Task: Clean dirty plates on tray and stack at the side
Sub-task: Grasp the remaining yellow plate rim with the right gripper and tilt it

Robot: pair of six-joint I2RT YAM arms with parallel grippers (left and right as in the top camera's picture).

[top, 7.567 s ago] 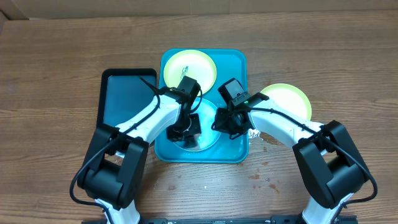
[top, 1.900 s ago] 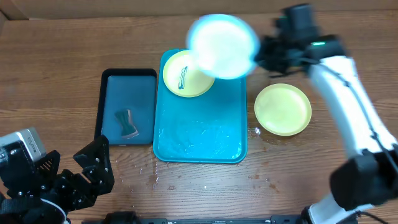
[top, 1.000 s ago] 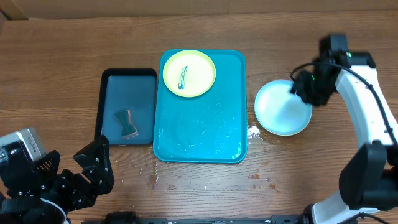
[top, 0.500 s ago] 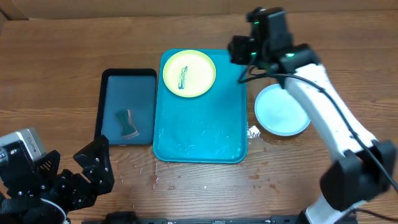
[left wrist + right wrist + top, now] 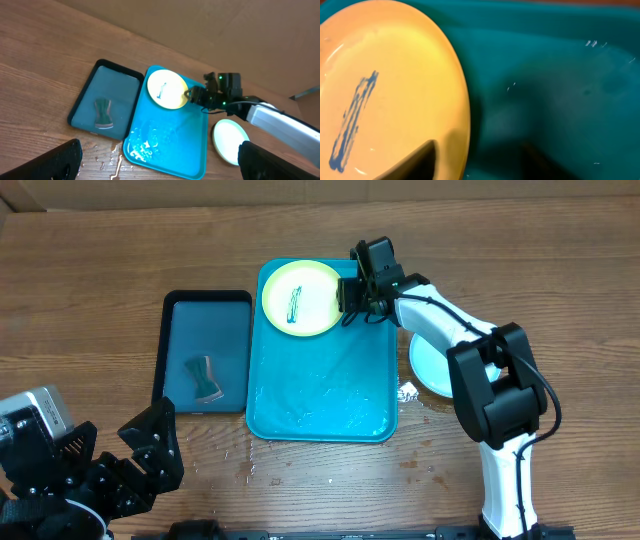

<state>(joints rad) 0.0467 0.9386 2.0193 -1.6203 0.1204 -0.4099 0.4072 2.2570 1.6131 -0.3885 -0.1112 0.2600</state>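
The surface (image 5: 100,260) is matt brown wood with a plain grain. The tray (image 5: 320,395) is glossy cyan plastic, wet, with droplets glinting on it. The yellow-green plate (image 5: 318,302) looks like smooth plastic with a soft sheen. The black tray (image 5: 200,320) is slick and reflective.

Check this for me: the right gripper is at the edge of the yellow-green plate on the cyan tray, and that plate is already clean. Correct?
Not correct. The yellow-green plate on the tray is dirty: the right wrist view shows a blue smear on it. The right gripper is at its edge, as said.
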